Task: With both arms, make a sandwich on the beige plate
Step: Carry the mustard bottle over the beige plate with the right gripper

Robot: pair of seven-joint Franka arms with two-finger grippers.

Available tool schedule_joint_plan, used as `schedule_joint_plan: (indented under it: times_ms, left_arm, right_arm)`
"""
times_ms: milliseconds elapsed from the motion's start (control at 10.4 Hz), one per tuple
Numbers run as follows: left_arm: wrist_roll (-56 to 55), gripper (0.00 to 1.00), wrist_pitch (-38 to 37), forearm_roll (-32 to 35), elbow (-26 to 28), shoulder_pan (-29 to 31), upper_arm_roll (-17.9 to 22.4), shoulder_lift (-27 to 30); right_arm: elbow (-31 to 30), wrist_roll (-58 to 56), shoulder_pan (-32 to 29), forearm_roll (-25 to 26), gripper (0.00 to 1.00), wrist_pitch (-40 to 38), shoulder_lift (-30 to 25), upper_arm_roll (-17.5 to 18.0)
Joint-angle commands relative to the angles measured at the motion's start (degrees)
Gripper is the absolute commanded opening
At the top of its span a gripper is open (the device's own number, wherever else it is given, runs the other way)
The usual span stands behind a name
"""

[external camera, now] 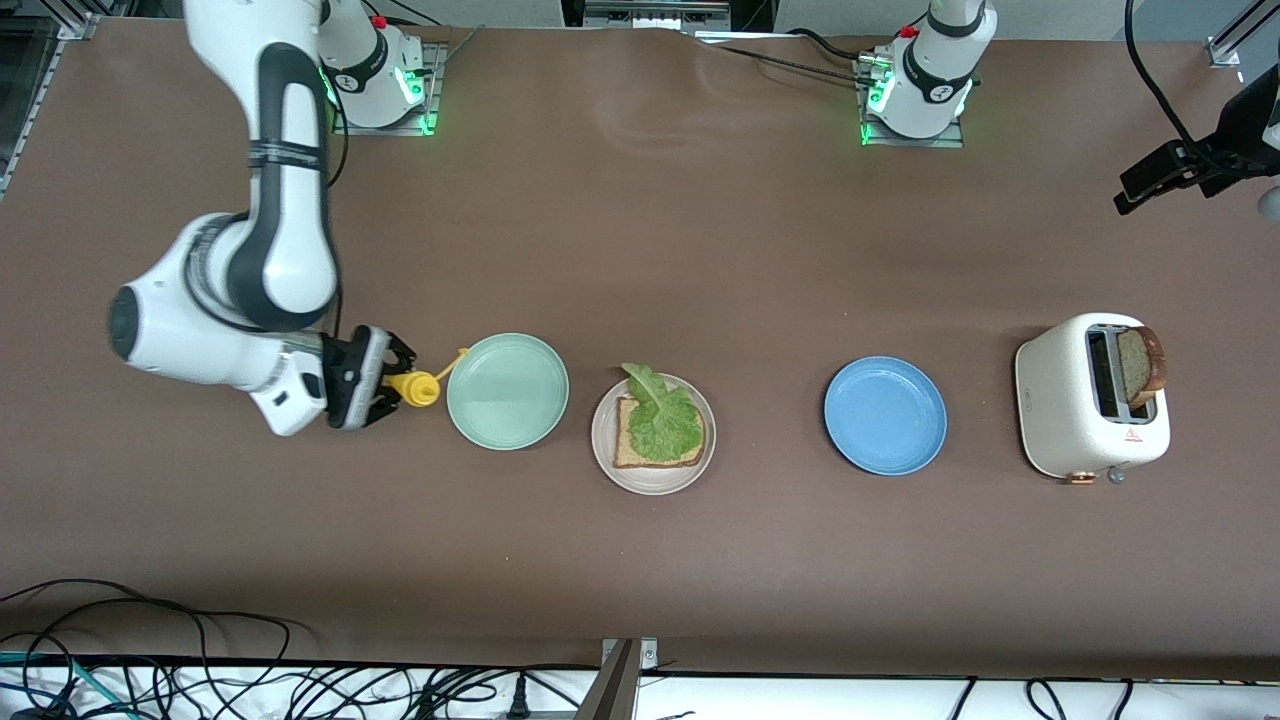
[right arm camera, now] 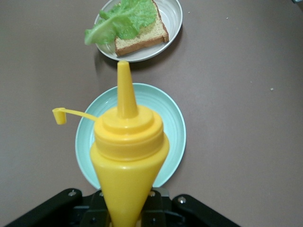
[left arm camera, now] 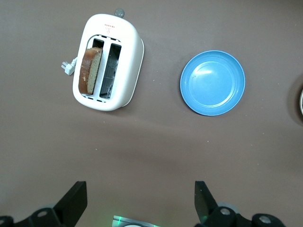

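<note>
The beige plate (external camera: 653, 485) holds one tan bread slice (external camera: 630, 455) with a green lettuce leaf (external camera: 660, 420) lying on it. The plate (right arm camera: 173, 19), bread (right arm camera: 142, 40) and lettuce (right arm camera: 125, 19) also show in the right wrist view. A second bread slice (external camera: 1140, 365) stands in the toaster (external camera: 1085, 400). My right gripper (external camera: 385, 378) is shut on a yellow squeeze bottle (external camera: 420, 388), held roughly upright with the nozzle pointing up. My left gripper (external camera: 1140, 190) is up high and open and empty (left arm camera: 139, 189), with the toaster (left arm camera: 128, 61) and its slice (left arm camera: 90, 71) below.
The blue plate (external camera: 885, 415) lies between the beige plate and the toaster. The bottle's open cap (external camera: 462, 352) hangs on its strap over the mint plate's edge. Cables run along the table edge nearest the front camera.
</note>
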State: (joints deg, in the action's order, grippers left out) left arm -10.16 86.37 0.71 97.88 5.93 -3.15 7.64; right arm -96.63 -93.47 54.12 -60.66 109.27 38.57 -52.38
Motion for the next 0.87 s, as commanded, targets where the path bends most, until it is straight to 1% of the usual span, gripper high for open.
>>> schedule_joint_plan:
  times_ms: [0,97,193,290,483,579,772]
  left_arm:
    - [-0.12,1.0,-0.5,-0.97,-0.06,0.4,-0.28,0.18]
    - [-0.21,1.0,-0.5,-0.97,-0.15,0.31,-0.28,0.18]
    - [-0.3,1.0,-0.5,-0.97,-0.85,0.31,-0.28,-0.34]
    - [-0.3,1.0,-0.5,-0.97,-1.55,0.31,-0.28,-0.7]
    - [-0.3,1.0,-0.5,-0.97,-1.56,0.31,-0.36,-0.7]
    - [-0.3,1.0,-0.5,-0.97,-1.56,0.31,-0.28,-0.7]
    - [-0.3,1.0,-0.5,-0.97,-1.56,0.4,-0.28,-0.7]
  right_arm:
    - [1.17,3.37,2.56,0.45,0.0,5.49,1.42,1.82]
    - [2.31,5.39,2.48,0.8,0.0,7.87,2.55,4.02]
    - [5.19,6.54,2.48,0.98,0.0,8.67,5.26,4.56]
    - [8.61,8.12,2.56,0.89,0.0,8.85,8.25,4.57]
    - [15.29,15.04,2.56,1.07,0.0,8.77,13.96,4.48]
    - [17.24,17.6,2.83,1.85,0.0,8.68,16.08,4.48]
    - [21.19,22.52,3.7,9.9,0.0,8.16,19.25,4.57]
